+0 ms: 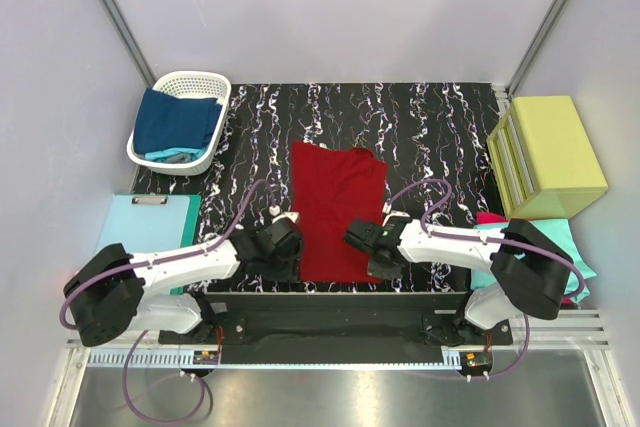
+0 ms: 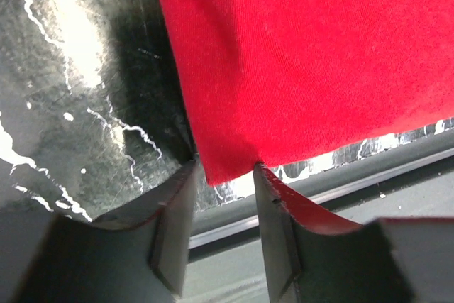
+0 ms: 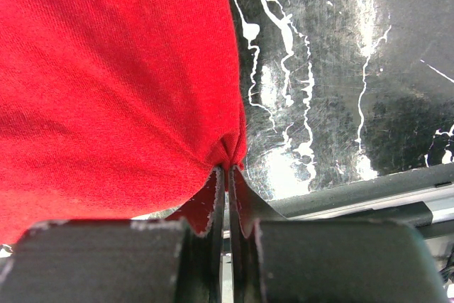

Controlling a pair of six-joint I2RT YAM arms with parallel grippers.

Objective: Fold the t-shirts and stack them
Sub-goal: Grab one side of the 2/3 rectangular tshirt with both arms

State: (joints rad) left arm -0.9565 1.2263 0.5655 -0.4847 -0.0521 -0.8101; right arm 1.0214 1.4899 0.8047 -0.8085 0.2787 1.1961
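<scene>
black, white-veined marbled tabletop [image 1: 420, 127] carries the dark red soft cloth t-shirt [image 1: 335, 212] lying flat between both arms (close to the front edge), its right edge bunched in the clenched right gripper [image 3: 228, 169], while the left gripper [image 2: 225, 167] stands released, fingers apart astride the near left corner.
</scene>
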